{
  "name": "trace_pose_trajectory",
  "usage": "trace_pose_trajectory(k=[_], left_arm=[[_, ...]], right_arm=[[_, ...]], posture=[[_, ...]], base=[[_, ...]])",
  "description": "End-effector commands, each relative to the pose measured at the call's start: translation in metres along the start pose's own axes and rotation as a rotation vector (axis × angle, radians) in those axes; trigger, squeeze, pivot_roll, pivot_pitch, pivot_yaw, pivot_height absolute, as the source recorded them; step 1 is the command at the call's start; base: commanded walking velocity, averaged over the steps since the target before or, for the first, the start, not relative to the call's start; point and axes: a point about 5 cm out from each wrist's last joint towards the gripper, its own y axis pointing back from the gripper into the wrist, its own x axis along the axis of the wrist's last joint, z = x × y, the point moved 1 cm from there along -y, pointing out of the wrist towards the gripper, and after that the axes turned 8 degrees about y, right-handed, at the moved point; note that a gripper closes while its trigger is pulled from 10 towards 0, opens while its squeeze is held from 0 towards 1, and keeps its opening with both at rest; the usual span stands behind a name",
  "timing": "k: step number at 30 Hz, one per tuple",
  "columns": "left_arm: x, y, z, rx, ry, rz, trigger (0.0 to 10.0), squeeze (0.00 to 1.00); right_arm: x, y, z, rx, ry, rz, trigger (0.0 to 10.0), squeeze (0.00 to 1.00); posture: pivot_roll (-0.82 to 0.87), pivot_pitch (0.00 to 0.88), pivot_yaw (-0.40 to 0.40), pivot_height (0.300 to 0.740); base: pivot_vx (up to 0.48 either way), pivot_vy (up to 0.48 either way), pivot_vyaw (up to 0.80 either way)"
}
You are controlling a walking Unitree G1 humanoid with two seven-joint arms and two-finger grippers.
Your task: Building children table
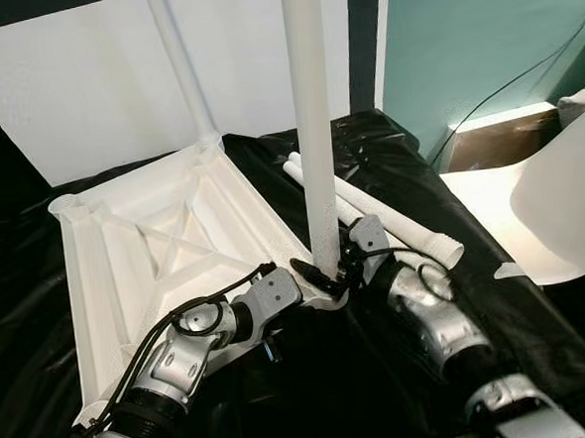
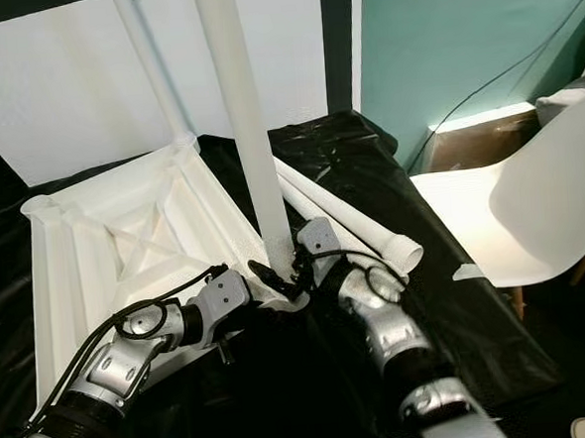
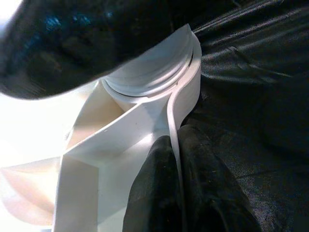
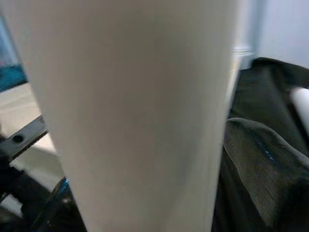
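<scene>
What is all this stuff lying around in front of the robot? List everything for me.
Tabletop: one, white, lying upside down on the black sheet, ribs showing.
Fitted legs: two, white, upright; one in the far corner, one in the near corner.
Loose legs: at least two, white, lying on the sheet beside the tabletop.
Sheet: one, black, glossy, covering the work surface.
Chair: one, white, on the right.
Cable: one, dark, along the teal wall.
Left gripper: black fingers, at the tabletop's near corner.
Right gripper: black fingers, at the near leg's base.
</scene>
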Motion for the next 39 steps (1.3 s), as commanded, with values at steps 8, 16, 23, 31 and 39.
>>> trace_pose_trajectory(k=[8,16,23,31,39], left_arm=[[-0.055,-0.014,0.04,-0.179,0.164,-0.157,10.0,0.0],[-0.053,-0.014,0.04,-0.175,0.167,-0.152,10.0,0.0],[-0.053,-0.014,0.04,-0.175,0.162,-0.152,10.0,0.0],[-0.053,-0.014,0.041,-0.176,0.167,-0.153,10.0,0.0],[-0.056,-0.012,0.042,-0.183,0.167,-0.163,10.0,0.0]], right_arm=[[0.001,0.019,0.028,0.226,0.105,-0.076,6.2,0.0],[-0.007,0.026,0.027,0.335,0.074,-0.112,0.0,0.0],[-0.008,0.025,0.021,0.185,0.011,-0.036,0.0,0.0],[-0.009,0.022,-0.028,-0.225,-0.15,0.102,0.0,0.0],[-0.01,0.019,-0.023,-0.355,-0.173,0.086,0.0,0.0]], posture=[[0.11,0.0,0.017,0.74],[0.1,0.0,0.016,0.74],[0.11,0.0,0.009,0.74],[0.11,0.0,0.02,0.74],[0.12,0.0,0.024,0.74]], base=[[0.0,0.0,0.0],[0.0,0.0,0.0],[0.0,0.0,0.0],[0.0,0.0,0.0],[0.0,0.0,0.0]])
